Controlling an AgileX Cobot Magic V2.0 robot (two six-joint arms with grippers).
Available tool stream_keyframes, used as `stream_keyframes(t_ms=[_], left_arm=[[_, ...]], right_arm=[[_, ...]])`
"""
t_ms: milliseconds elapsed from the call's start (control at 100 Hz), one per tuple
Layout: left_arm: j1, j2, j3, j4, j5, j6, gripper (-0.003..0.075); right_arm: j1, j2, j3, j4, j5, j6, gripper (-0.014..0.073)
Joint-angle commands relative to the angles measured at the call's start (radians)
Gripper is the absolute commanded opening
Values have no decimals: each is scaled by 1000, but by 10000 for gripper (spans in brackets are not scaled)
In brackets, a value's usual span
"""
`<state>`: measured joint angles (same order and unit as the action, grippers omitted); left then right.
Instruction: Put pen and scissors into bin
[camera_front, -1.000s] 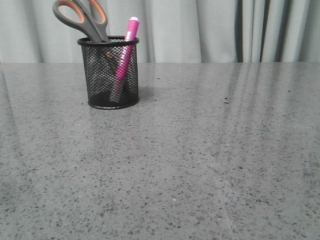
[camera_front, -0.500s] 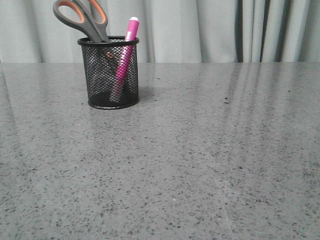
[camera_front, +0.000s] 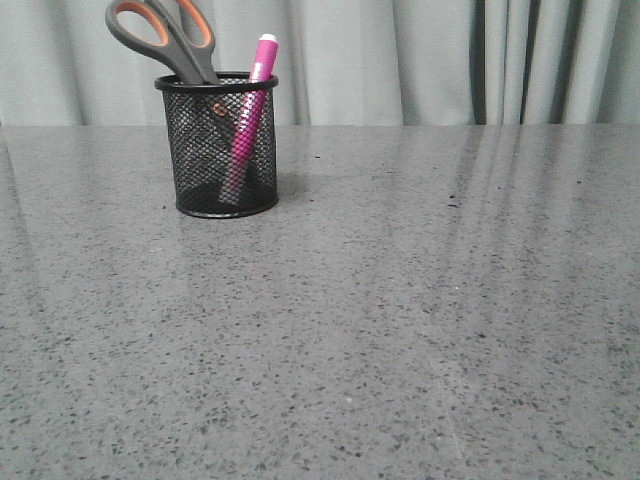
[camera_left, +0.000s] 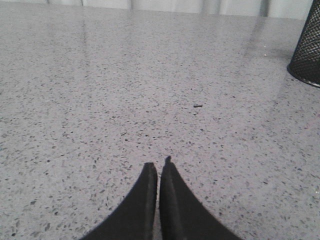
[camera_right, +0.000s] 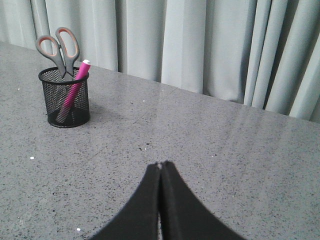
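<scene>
Scissors and pen both stand in the bin, well ahead of my left gripper and right gripper, each pressed together holding nothing, so I judge the task done, nothing left to grab.

The left end effector has its two dark fingers pressed together, tips meeting in a narrow point, holding nothing, low over the counter. The right end effector is likewise closed, its fingers touching along their length and empty, held higher. Neither arm appears in the front view.
</scene>
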<state>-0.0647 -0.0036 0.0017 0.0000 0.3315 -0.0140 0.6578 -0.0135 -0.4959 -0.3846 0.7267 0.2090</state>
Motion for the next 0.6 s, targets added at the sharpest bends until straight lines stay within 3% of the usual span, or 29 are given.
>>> stream_keyframes(t_ms=[0,510,590], left_arm=[[6,-31,44,0,-54,-11,-19],[6,-31,44,0,-54,-11,-19],[6,-31,44,0,-54,-11,-19]], right_arm=[[-2,-8,-20,-28,-74,-7,-69],[-2,-8,-14,-28,-67,2,-69],[-4,-8,16,-134,11,6,-69]])
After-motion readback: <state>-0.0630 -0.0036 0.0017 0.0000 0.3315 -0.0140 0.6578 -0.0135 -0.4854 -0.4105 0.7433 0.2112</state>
